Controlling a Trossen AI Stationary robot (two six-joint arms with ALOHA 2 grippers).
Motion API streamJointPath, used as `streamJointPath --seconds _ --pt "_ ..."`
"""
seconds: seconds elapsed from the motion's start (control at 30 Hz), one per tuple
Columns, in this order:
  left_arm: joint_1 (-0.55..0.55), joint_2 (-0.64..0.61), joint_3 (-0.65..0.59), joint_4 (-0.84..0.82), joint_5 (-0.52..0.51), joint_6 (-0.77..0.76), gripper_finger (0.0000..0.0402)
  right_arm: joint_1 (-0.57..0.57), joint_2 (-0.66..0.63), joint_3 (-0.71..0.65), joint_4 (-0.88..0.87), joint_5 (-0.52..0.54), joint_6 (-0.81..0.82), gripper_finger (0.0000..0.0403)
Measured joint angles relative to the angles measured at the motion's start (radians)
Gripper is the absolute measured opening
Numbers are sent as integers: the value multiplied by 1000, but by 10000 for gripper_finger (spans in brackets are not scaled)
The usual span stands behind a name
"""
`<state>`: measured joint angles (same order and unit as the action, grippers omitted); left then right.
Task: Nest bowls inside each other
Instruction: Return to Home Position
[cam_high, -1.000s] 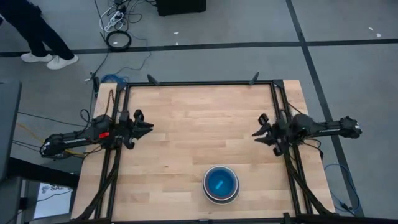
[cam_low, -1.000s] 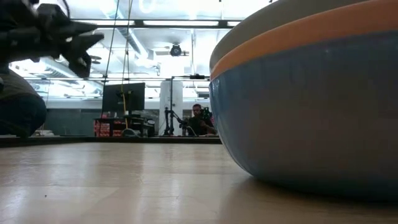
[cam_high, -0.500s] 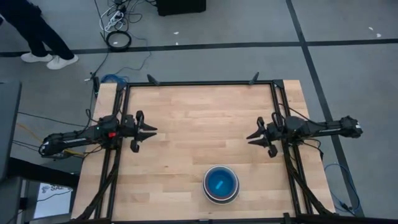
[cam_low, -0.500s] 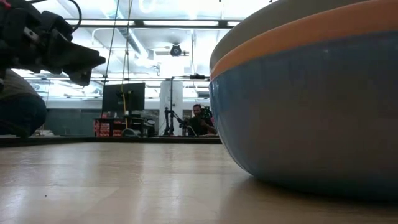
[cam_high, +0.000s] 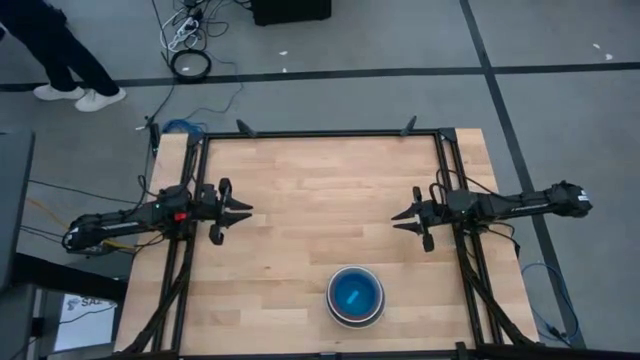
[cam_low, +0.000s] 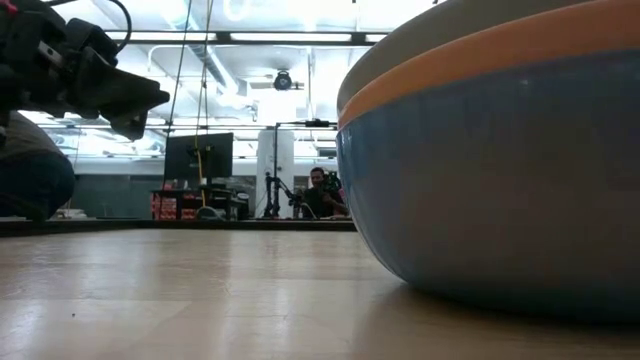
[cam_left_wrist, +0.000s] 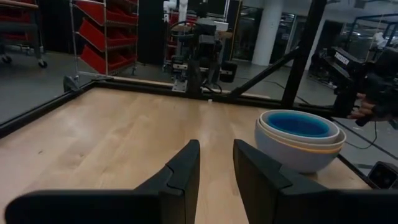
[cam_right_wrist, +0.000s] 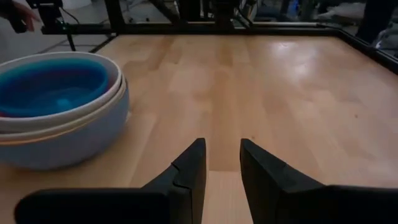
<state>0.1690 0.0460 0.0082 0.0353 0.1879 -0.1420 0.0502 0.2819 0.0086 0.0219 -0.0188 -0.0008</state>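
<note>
The bowls (cam_high: 355, 295) stand nested as one stack on the wooden table near its front edge, right of the middle. The outer bowl is grey-blue, with orange and white rims inside it and a blue bowl (cam_right_wrist: 53, 84) innermost. The stack also shows in the left wrist view (cam_left_wrist: 300, 138) and fills the right of the low view (cam_low: 500, 150). My left gripper (cam_high: 243, 211) (cam_left_wrist: 216, 144) hovers at the table's left side, pointing level toward the right, open and holding nothing. My right gripper (cam_high: 398, 219) (cam_right_wrist: 222, 144) hovers at the right side, pointing left and slightly down, open and holding nothing.
A black frame rail (cam_high: 320, 133) runs around the tabletop. Bare wood (cam_high: 320, 200) lies between the two grippers and toward the far edge. A person's legs (cam_high: 60, 50) stand on the floor beyond the far left corner, near cables (cam_high: 190, 62).
My right gripper has reached a little toward the table's left, sunk and tipped its fingers downward. My left gripper rolled about its own line and dipped slightly, then kept still. The bowls have not moved.
</note>
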Motion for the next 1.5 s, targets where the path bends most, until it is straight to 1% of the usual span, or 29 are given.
streamJointPath --seconds 0.37,1.5 --pt "0 0 0 49 0 3 106 0 1 0 7 0 0 89" --pt "0 0 1 48 0 6 106 0 1 -1 8 -1 1 89"
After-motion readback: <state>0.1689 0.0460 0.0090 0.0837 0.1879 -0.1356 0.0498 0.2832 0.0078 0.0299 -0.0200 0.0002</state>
